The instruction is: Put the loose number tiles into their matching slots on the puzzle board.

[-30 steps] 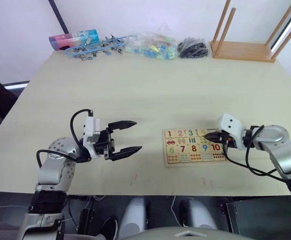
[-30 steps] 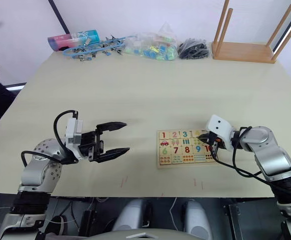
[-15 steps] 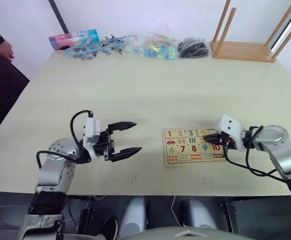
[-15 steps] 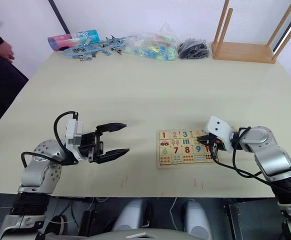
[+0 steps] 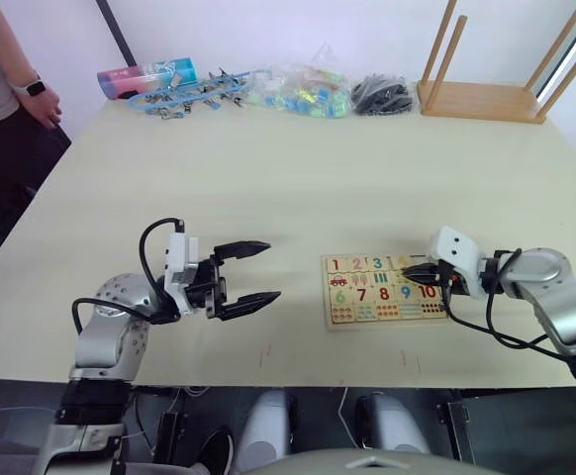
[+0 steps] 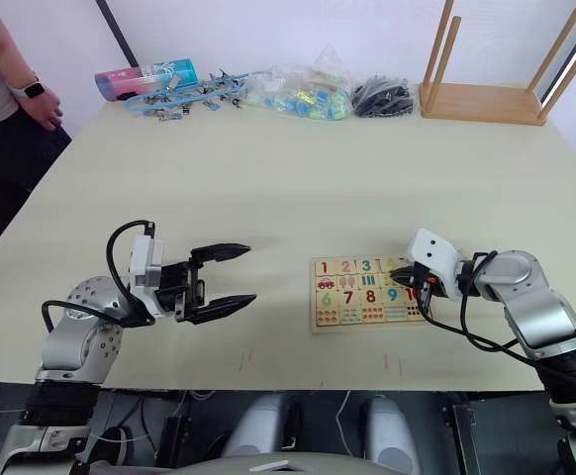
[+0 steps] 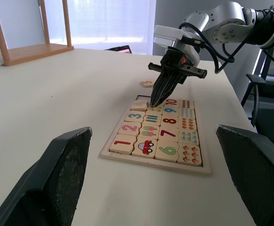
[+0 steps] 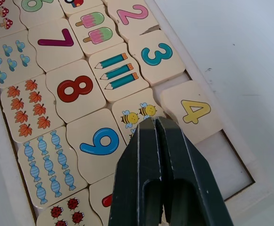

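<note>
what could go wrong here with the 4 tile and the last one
The yellow 4 tile lies skewed in its slot, one corner over the board's frame. The right claw is shut with its tips by that tile, so a push could jam it or tip it out instead of seating it. The 5 tile sits loose on the table beyond the puzzle board, and the arm could knock it farther away.

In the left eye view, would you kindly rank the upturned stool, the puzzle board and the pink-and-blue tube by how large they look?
1. The upturned stool, though it stands farthest from the camera.
2. The puzzle board.
3. The pink-and-blue tube, also far away, so its true size against the board's is unsure.
</note>
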Motion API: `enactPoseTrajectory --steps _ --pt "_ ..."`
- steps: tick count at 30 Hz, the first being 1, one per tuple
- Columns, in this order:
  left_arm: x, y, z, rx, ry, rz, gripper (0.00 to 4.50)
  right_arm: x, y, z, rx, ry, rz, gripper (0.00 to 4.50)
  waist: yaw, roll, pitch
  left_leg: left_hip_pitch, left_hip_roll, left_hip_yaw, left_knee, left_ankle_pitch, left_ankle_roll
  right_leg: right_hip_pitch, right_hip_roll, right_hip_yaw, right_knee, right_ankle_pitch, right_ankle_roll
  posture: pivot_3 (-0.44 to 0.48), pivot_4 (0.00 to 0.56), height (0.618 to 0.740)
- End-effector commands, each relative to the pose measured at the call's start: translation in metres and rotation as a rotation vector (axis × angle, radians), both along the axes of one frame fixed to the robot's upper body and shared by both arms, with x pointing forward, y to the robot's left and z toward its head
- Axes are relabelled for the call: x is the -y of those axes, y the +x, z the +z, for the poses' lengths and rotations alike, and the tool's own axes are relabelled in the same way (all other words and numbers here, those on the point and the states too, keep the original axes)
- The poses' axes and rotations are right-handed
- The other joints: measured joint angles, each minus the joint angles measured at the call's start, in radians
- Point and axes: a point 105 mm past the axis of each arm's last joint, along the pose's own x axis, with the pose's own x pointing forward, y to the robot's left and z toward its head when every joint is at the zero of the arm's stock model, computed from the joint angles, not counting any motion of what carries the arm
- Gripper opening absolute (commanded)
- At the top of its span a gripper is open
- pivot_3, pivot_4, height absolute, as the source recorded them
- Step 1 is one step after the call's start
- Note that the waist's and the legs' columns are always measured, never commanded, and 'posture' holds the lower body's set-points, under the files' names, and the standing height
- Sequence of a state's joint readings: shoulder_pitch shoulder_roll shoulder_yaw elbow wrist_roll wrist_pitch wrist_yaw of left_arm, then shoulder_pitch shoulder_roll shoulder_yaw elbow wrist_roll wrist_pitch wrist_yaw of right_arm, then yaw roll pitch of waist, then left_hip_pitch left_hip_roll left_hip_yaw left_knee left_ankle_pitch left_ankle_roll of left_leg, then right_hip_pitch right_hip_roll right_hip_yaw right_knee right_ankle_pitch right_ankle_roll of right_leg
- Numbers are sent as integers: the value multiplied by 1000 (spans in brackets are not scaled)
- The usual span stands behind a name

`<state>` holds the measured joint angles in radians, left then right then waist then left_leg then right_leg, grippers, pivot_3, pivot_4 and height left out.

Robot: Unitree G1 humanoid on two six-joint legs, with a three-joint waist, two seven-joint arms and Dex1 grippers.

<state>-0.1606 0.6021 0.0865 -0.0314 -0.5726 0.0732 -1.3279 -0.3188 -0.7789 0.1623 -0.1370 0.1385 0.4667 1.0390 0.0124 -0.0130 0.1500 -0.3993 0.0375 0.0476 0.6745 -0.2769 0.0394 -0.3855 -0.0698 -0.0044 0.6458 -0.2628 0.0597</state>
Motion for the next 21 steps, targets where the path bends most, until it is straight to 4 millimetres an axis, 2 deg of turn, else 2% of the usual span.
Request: enactPoseTrajectory --steps 1,21 --pt "3 -1 9 49 -8 -17 4500 0 4 5 31 -6 1 48 0 0 0 0 0 0 0 0 0 0 0 0 0 0 0 0 150 737" --pt "3 -2 8 47 -11 -15 4500 -6 5 6 35 3 22 48 0 0 0 0 0 0 0 0 0 0 0 0 0 0 0 0 150 737"
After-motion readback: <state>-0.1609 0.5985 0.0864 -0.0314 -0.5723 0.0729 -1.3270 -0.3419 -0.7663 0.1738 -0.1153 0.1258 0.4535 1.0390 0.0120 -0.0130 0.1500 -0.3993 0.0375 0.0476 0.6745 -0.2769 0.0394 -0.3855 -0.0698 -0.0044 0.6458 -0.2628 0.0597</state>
